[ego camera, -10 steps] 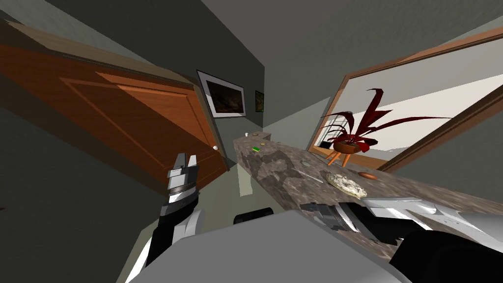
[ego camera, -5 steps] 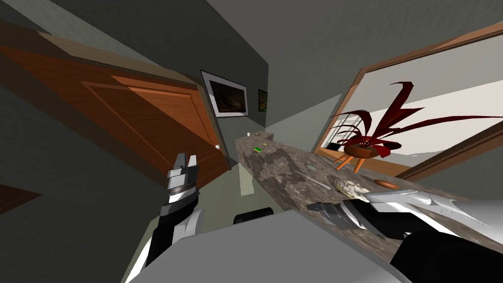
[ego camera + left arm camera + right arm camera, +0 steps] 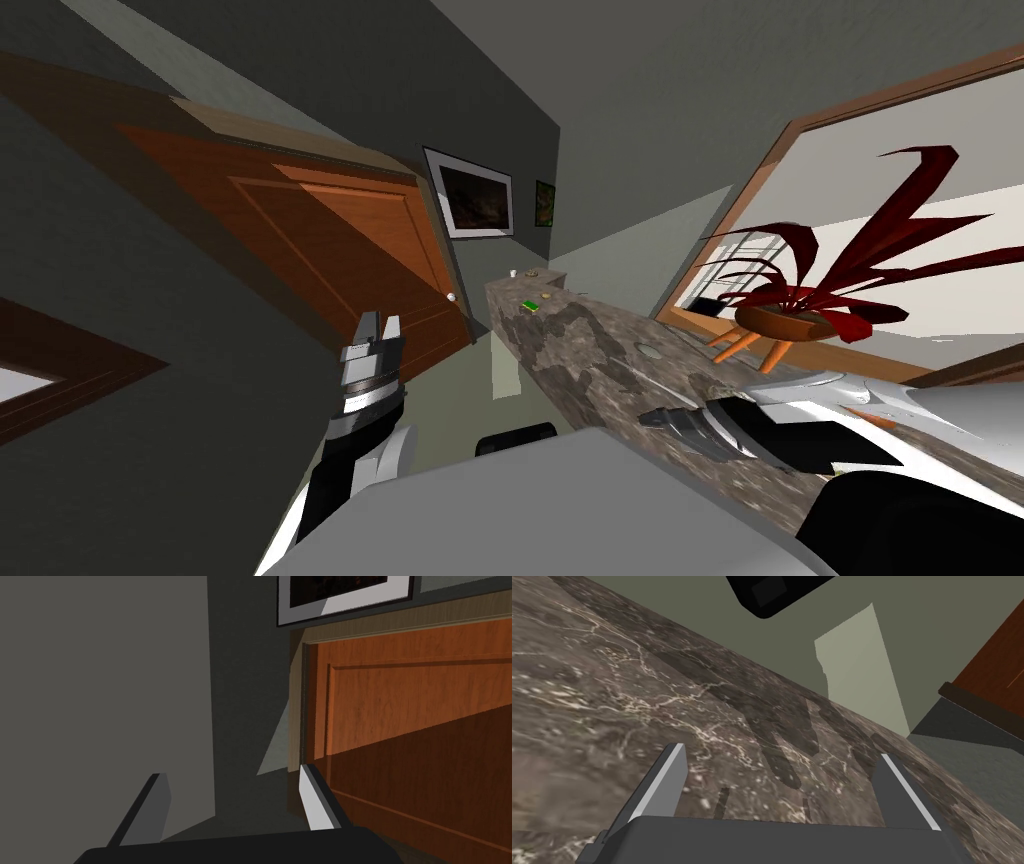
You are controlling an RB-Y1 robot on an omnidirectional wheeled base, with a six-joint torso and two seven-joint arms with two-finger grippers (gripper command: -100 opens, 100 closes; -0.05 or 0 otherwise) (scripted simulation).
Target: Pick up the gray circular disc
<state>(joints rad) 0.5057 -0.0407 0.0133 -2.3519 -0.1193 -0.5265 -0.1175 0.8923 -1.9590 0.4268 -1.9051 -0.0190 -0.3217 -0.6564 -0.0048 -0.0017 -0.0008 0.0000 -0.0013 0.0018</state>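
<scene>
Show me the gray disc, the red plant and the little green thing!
disc [image 3: 651, 350], head view, middle of its flat top.
plant [image 3: 780, 323], head view, on its brown bowl.
green thing [image 3: 531, 306], head view, on its top face.

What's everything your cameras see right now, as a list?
Counter: one, brown, veined, ahead right.
Disc: one, grey, flat on the counter, left of the plant.
Green item: one, farther along the counter.
Plant: one, red leaves, brown bowl, counter's right side.
Door: one, orange-brown, left.
Framed picture: one, dark, beside the door.
Left jaws: one pair, grey, open, raised near the door.
Right jaws: one pair, grey, open, over the counter.
</scene>
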